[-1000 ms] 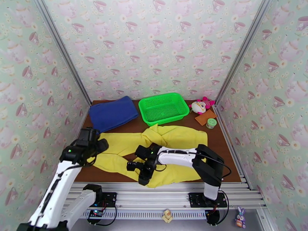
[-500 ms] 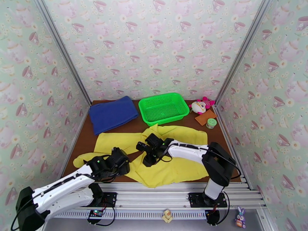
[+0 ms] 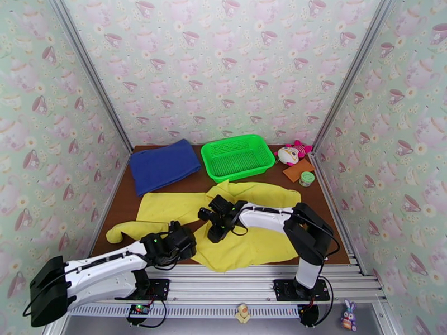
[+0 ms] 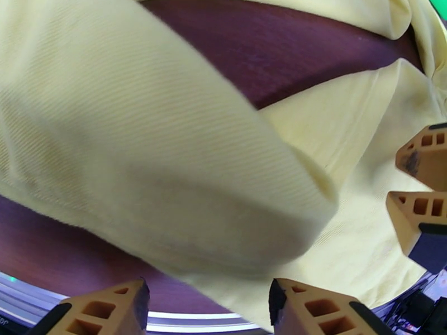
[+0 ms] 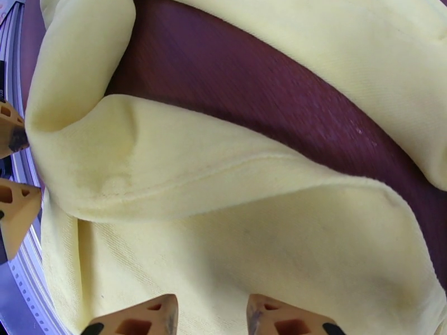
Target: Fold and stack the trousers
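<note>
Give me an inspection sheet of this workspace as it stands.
Surface: brown table, partly bare.
Job's things: yellow trousers spread out, rumpled, not yet folded.
Clutter: blue folded cloth, green basket, plush toy, brown square, small jar along the far edge.
Grippers: left gripper and right gripper both open, low over the trousers.
Cables: black cable looping off the right arm.
Surroundings: teacup-patterned walls, metal frame post.

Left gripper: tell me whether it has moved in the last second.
Yes. The left gripper moved away from the dark blue cloth, toward the near rail and rightward, ending over the near edge of the trousers.
</note>
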